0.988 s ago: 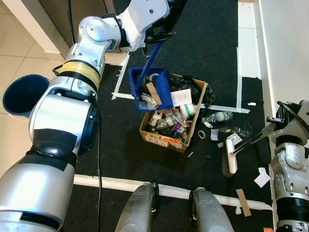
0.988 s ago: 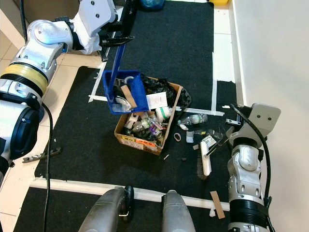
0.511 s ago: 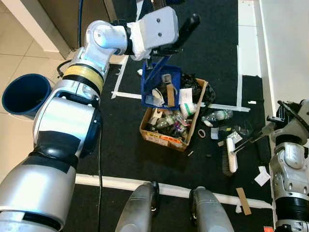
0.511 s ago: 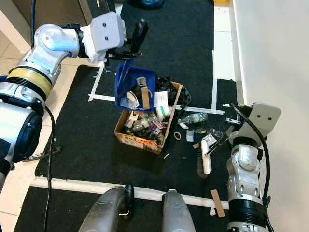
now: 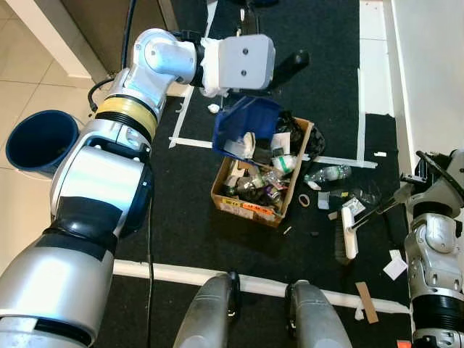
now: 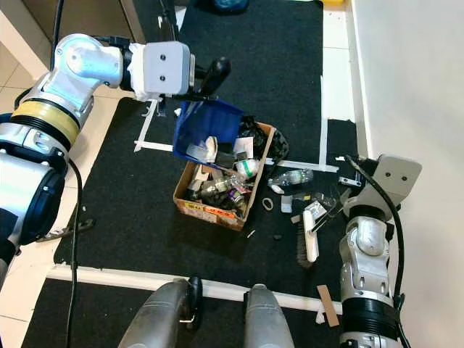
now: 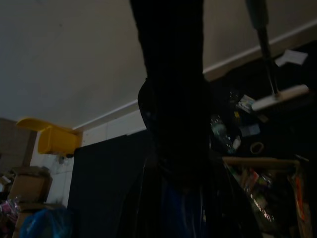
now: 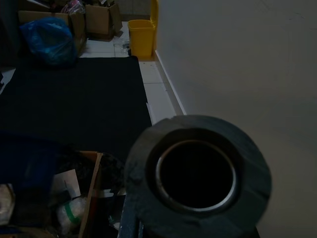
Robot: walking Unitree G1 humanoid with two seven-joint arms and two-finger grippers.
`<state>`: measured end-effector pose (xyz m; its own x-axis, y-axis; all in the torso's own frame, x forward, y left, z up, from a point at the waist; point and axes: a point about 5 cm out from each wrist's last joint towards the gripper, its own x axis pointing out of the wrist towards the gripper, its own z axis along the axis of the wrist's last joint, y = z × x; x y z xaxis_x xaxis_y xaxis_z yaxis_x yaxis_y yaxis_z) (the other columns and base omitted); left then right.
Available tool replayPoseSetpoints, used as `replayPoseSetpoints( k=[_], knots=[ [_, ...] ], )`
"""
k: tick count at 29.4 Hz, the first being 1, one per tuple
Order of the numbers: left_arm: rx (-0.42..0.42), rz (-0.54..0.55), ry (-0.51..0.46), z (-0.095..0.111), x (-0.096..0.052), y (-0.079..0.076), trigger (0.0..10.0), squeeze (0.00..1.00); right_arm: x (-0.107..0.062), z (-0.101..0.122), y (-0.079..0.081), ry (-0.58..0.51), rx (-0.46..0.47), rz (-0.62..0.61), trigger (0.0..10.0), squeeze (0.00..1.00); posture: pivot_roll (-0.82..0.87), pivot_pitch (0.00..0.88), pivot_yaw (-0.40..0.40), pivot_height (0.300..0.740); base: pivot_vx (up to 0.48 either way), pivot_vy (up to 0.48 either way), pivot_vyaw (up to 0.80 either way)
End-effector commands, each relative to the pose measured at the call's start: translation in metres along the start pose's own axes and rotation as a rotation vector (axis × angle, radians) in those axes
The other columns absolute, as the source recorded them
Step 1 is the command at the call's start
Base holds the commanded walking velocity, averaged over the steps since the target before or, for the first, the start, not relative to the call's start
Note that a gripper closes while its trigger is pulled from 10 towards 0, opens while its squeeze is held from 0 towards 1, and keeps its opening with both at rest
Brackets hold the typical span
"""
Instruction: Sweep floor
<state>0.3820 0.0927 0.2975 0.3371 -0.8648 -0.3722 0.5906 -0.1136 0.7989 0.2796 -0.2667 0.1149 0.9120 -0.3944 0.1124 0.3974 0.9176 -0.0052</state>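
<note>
Left arm stretched forward and across, left gripper (image 5: 279, 69) clamped on a handle. Right arm bent low at right side; right gripper (image 6: 348, 188) finger state unclear.

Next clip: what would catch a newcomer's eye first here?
The left end effector tips a blue plastic dustpan of rubbish over an open brown cardboard box crammed with bottles and wrappers on the black mat. Right of the box lie scattered litter and a white-headed brush.

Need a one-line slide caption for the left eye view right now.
Left gripper tips a blue dustpan of litter into a cardboard box; broom lies beside it.
</note>
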Motion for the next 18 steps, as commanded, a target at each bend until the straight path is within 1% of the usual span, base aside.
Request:
replayPoseSetpoints(
  k=[1,6,12,15,18],
  knots=[
    [0.093,-0.018,-0.004,0.007,-0.003,0.003,10.0,0.00,-0.009,-0.022,-0.001,0.101,-0.001,-0.010,10.0,0.00,-0.01,0.200,0.089,0.740,0.000,0.000,0.00],
    [0.153,-0.098,0.027,0.007,-0.004,-0.001,10.0,0.00,-0.009,-0.022,0.000,0.100,0.001,-0.010,10.0,0.00,0.00,0.196,0.090,0.740,0.000,0.000,0.00],
    [0.182,-0.117,0.052,0.007,-0.009,0.001,10.0,0.00,-0.009,-0.022,0.001,0.100,0.002,-0.009,10.0,0.00,0.00,0.195,0.091,0.740,0.000,0.000,0.00],
    [0.204,-0.150,0.104,0.003,-0.014,0.001,10.0,0.00,-0.009,-0.022,0.001,0.100,0.003,-0.009,10.0,0.00,0.00,0.195,0.090,0.740,0.000,0.000,0.00],
    [0.215,-0.169,0.129,0.002,-0.017,0.001,10.0,0.00,-0.008,-0.022,0.001,0.101,0.003,-0.009,10.0,0.00,0.00,0.193,0.088,0.740,0.000,0.000,0.00]
  ],
)
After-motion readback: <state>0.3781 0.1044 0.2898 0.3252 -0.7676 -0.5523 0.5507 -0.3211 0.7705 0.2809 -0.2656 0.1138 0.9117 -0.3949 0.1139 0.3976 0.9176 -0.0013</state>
